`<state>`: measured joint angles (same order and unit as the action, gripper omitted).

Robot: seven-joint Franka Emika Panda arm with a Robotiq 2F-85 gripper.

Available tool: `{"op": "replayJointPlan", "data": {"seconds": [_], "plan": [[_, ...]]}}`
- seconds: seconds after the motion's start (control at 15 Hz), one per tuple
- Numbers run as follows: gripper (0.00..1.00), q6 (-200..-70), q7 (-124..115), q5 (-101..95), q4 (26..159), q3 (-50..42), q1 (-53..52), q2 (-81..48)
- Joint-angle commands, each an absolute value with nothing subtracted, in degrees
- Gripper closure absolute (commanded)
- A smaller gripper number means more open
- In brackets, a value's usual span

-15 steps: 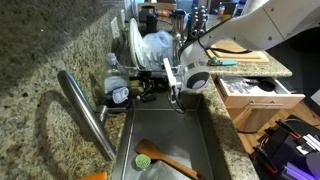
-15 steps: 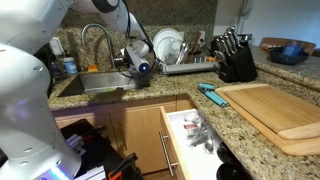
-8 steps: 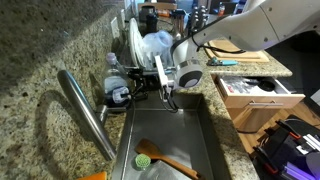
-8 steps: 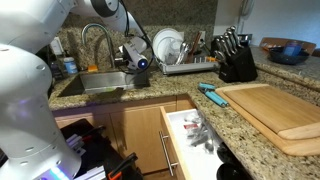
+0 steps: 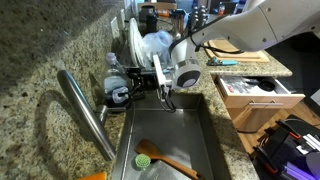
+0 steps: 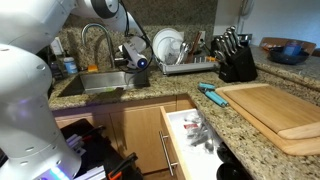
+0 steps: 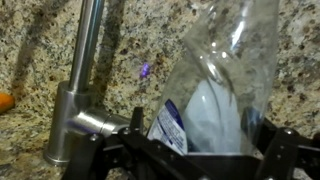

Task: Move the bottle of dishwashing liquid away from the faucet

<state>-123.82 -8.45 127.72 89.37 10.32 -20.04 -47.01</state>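
The bottle of dishwashing liquid [image 5: 117, 90] stands on the granite counter behind the sink, next to the base of the faucet [image 5: 85, 112]. It is clear plastic with a white-and-blue label. In the wrist view the bottle [image 7: 215, 85] fills the middle, with the faucet's stem [image 7: 87, 45] just to its left. My gripper [image 7: 200, 132] is open, with one finger on each side of the bottle's lower body. In both exterior views the gripper [image 5: 138, 90] [image 6: 128, 63] reaches across the sink at counter height. The faucet [image 6: 96, 42] arches beside it.
A dish rack with plates [image 5: 150, 45] stands just beyond the bottle. A green scrubber and a wooden spatula lie in the sink [image 5: 195, 130]. An open drawer [image 6: 190, 130], a cutting board [image 6: 270, 105] and a knife block [image 6: 235, 58] are farther off.
My gripper has moved across the sink towards the bottle and now straddles it. Over the last half second it has hardly moved.
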Motion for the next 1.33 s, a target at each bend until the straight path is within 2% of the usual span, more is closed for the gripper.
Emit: {"op": "replayJointPlan", "data": {"seconds": [0.0, 0.33, 0.47, 0.73, 1.27], "plan": [[0.26, -124.19, -5.97, 129.76, 87.24, 11.65, -18.76, -48.17], [0.62, -124.04, -4.67, 131.60, 87.65, 11.59, -18.22, -47.78], [0.73, -123.78, -3.90, 133.28, 87.89, 11.53, -17.89, -47.71], [0.83, -122.78, -2.16, 137.43, 88.59, 11.59, -16.97, -47.85], [0.84, -122.51, 7.05, 148.05, 99.96, 12.69, -17.43, -41.47]]}}
